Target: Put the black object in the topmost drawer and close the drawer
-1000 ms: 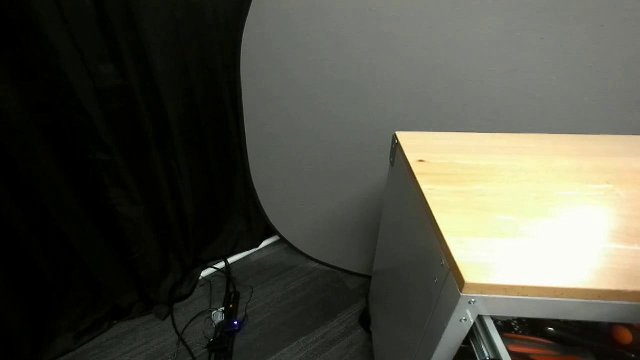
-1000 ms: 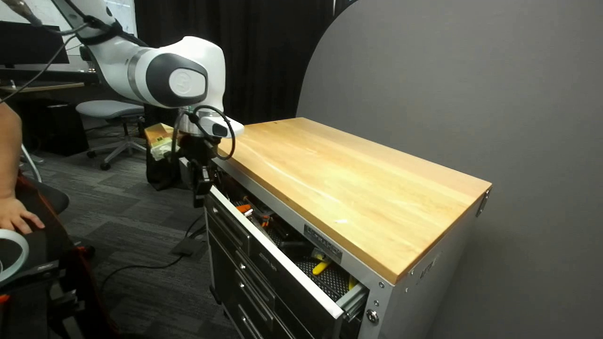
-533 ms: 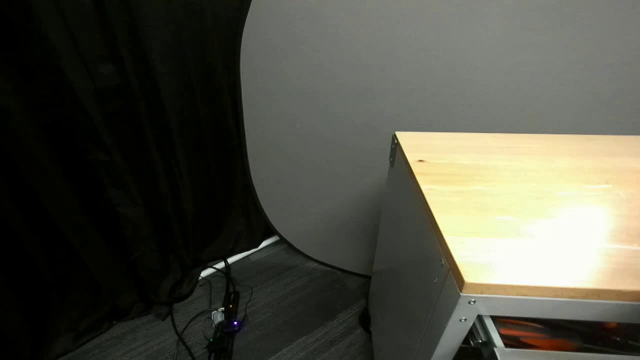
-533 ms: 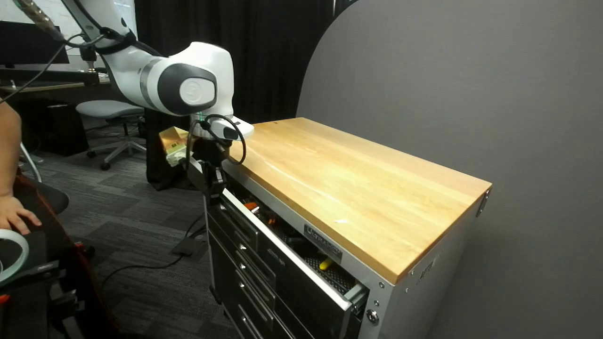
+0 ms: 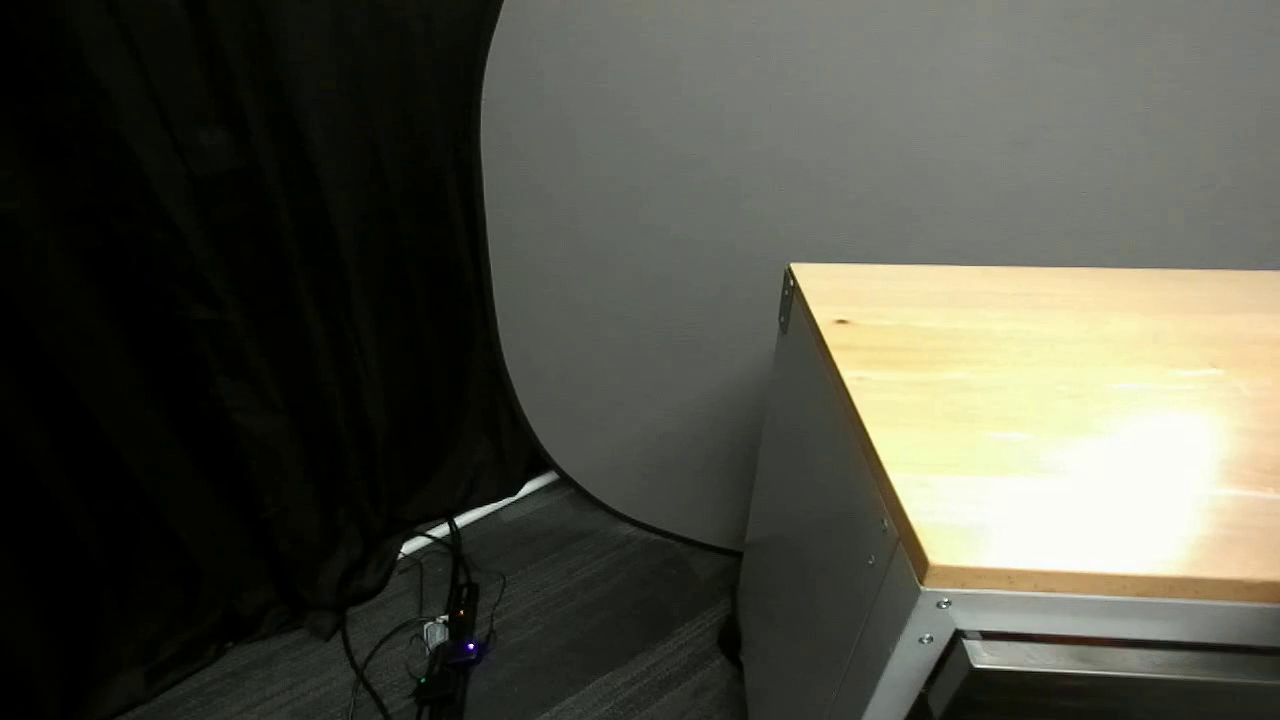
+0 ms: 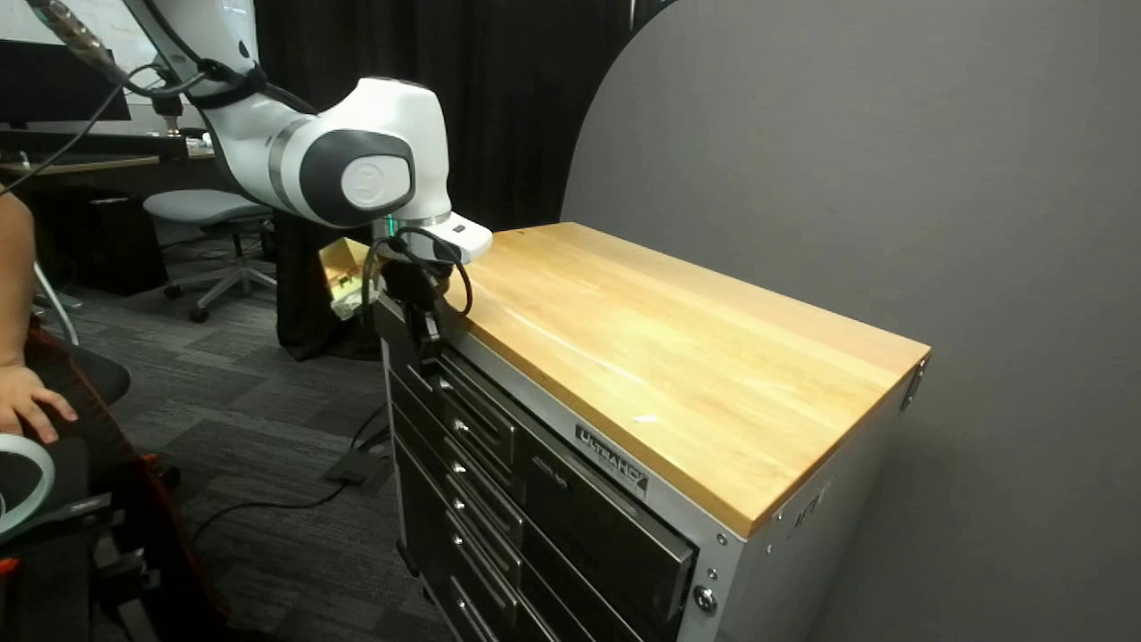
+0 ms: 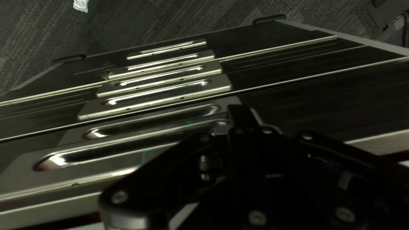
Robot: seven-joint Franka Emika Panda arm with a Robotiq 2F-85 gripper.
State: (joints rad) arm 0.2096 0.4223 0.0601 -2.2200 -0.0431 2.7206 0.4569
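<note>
The topmost drawer [image 6: 606, 526] is pushed in to a thin gap at its top edge. Its metal rim [image 5: 1110, 658] shows just under the cabinet's frame. In the wrist view its handle plate [image 7: 86, 172] lies beside the fingers. My gripper [image 6: 430, 357] points down at the left part of the drawer front; I cannot tell if it touches. In the wrist view the gripper [image 7: 241, 116] is shut, fingers together, with nothing seen between them. The black object is out of view; the drawer's inside is hidden.
The cabinet has a pale wooden top [image 6: 677, 366] with an overhanging front edge right beside the wrist. Several lower drawers [image 6: 486, 535] sit shut below. A yellow box [image 6: 346, 267] shows behind the arm. A person's hand [image 6: 31, 401] rests at the left.
The topmost drawer has slid in toward the cabinet, hiding its orange and yellow contents. My gripper has moved along with the drawer front, toward the cabinet.
</note>
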